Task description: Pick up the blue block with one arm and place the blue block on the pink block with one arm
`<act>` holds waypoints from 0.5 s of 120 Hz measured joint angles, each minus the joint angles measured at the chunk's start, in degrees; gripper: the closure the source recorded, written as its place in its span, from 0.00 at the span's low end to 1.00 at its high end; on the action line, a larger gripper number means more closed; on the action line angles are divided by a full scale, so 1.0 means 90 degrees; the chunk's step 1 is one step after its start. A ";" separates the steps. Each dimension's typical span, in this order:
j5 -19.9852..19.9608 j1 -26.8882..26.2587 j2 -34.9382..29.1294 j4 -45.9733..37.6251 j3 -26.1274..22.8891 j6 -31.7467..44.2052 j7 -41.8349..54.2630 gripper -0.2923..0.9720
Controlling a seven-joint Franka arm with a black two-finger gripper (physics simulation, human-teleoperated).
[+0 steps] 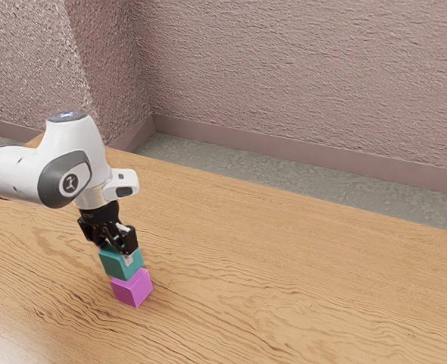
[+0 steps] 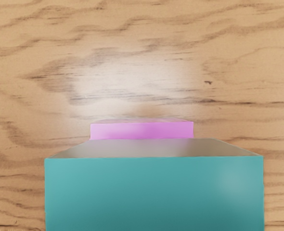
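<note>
And here's the arm (image 1: 34, 174), reaching down over the wooden table (image 1: 299, 288). The gripper (image 1: 120, 252) points straight down, its black fingers pinching the blue block (image 1: 120, 265) from two sides near its top edge. The block is more of a teal shade and sits right under the gripper. Directly below that is the pink block (image 1: 132, 289), resting on the table, and the two blocks look to be touching, one stacked on the other. From the wrist view, the blue block (image 2: 154, 192) looms large just beneath the hand, and a strip of the pink block (image 2: 142, 130) peeks out past its far edge.
</note>
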 joint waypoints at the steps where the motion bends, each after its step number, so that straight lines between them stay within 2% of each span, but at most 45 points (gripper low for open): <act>1: 0.0001 0.0002 0.0000 -0.0003 0.0000 0.0001 -0.0004 0.56; 28: 0.0010 -0.0039 0.0023 -0.0052 -0.0002 -0.0004 -0.0077 0.52; 60: -0.0058 -0.0074 0.0058 -0.0052 -0.0013 -0.0028 -0.0032 0.35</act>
